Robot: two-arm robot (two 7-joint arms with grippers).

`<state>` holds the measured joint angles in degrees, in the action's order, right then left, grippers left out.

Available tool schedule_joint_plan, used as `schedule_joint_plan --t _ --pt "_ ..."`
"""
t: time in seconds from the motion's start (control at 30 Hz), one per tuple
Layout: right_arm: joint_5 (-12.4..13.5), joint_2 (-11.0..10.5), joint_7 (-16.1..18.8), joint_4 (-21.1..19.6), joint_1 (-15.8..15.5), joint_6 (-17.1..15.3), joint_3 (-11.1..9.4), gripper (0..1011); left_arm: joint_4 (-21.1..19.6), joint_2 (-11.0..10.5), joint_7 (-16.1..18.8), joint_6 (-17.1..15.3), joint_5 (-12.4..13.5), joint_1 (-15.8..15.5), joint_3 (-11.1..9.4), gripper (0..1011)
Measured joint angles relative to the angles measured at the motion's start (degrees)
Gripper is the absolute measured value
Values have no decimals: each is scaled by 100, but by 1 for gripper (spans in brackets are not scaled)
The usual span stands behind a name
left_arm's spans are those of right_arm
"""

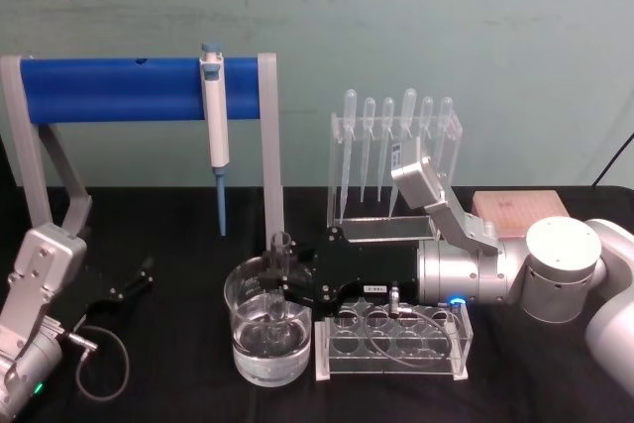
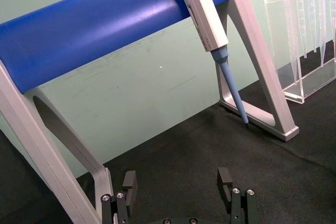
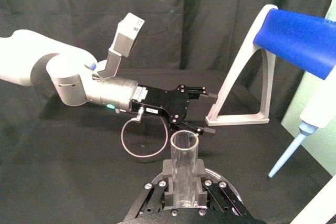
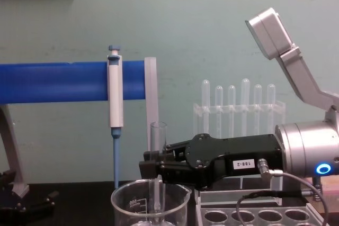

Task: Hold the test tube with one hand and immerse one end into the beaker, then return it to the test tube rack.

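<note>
Test tube (image 1: pixel 280 257) in beaker (image 1: pixel 248 344) (lower end dipped), right gripper (image 1: pixel 284 290) jaws clenched on it, left gripper (image 2: pixel 178 182) jaws released

beaker (image 1: pixel 248 349) on counter (image 1: pixel 178 235), front centre. rack (image 1: pixel 396 366) just right of it, on the same front line. test tube (image 1: pixel 280 248) upright, lower end inside beaker, top above the rim. right pincer (image 1: pixel 282 289) comes in from the right, over the rack, clamped on tube above beaker rim. stand (image 1: pixel 129 91) back left; pipettor (image 1: pixel 215 136) hangs from its bar, beside the right post. pipette rack (image 1: pixel 396 160) behind the rack. box (image 1: pixel 520 213) right of pipette rack. left pincer (image 1: pixel 147 276) far left, well apart from beaker.
</note>
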<state>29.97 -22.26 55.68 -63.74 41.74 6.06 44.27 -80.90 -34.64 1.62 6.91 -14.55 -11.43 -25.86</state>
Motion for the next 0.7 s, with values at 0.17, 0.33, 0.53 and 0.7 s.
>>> schedule_joint_plan --t 0.17,0.33,0.53,0.7 --pt "0 0 0 0 0 0 0 226 0 0 0 0 0 0 0 1000" --pt "0 0 0 0 0 0 0 226 0 0 0 0 0 0 0 1000" --pt "0 0 0 0 0 0 0 226 0 0 0 0 0 0 0 1000" --pt "0 0 0 0 0 0 0 226 0 0 0 0 0 0 0 1000"
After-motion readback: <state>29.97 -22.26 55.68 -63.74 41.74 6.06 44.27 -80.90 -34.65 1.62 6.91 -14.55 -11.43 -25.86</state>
